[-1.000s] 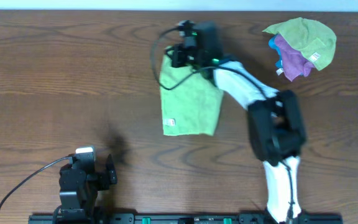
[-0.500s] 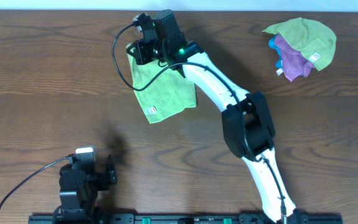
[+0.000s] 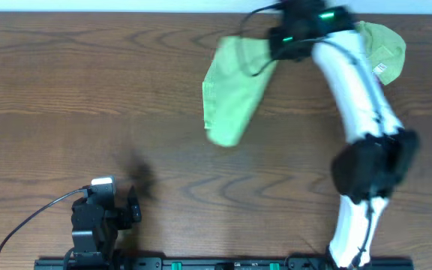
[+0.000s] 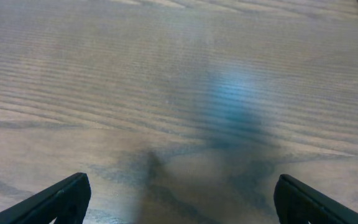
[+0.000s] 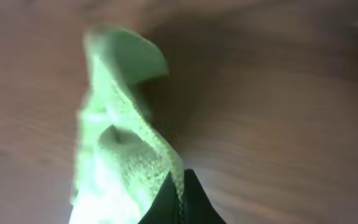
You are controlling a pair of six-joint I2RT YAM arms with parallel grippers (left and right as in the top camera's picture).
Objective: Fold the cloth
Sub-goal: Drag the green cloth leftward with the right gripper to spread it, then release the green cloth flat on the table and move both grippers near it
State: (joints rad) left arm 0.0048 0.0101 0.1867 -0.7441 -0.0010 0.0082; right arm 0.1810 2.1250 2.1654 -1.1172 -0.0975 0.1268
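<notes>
The light green cloth (image 3: 232, 90) hangs in the air over the back middle of the table, blurred by motion. My right gripper (image 3: 280, 39) is shut on its upper corner at the back. In the right wrist view the cloth (image 5: 120, 155) trails away from the pinched fingertips (image 5: 180, 194). My left gripper (image 3: 130, 206) is open and empty near the front left edge; in the left wrist view its fingertips (image 4: 179, 198) frame bare wood.
A pile of cloths, green (image 3: 385, 45) over purple, lies at the back right, partly hidden by my right arm. A cable runs from the left arm along the front left of the wooden table (image 3: 73, 97).
My right gripper swung from the back left to the back right, lifting the green cloth off the table so it trails in the air. The left arm has not moved.
</notes>
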